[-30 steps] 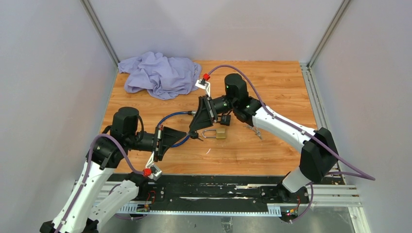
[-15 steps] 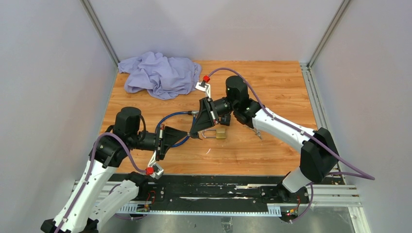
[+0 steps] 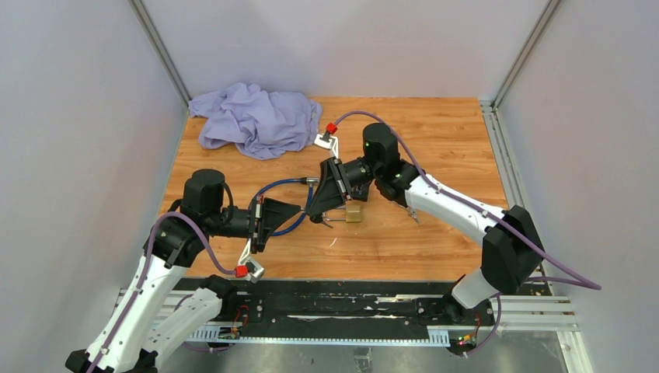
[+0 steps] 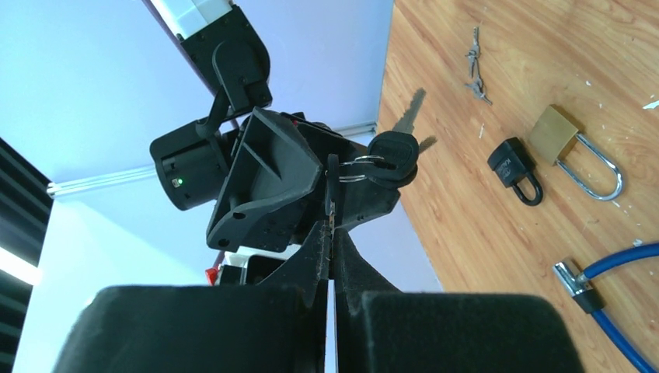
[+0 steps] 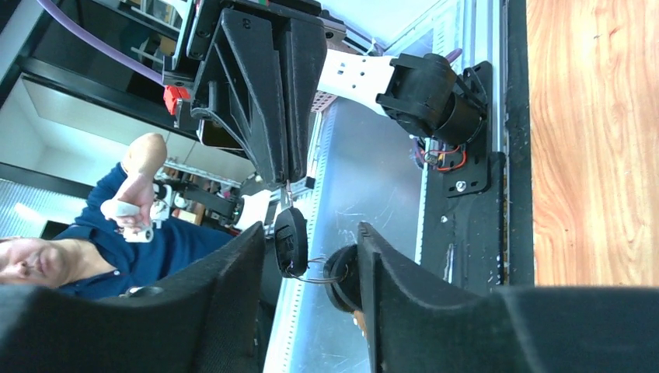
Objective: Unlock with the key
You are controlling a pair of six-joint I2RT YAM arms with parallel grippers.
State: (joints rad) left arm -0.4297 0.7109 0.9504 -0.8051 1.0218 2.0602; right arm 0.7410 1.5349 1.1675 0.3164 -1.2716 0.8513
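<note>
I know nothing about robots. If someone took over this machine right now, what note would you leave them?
Left gripper: shut on the key bunch, held in the air.
Right gripper: open, its jaws either side of the hanging key heads.
Brass padlock, black padlock and blue cable lock lie on the table, no key in any.
Done: keys lifted. To do: insert a key, turn.

brass padlock [image 3: 354,213] shackle partly hidden from above, blue cable [image 4: 622,259] cut off
</note>
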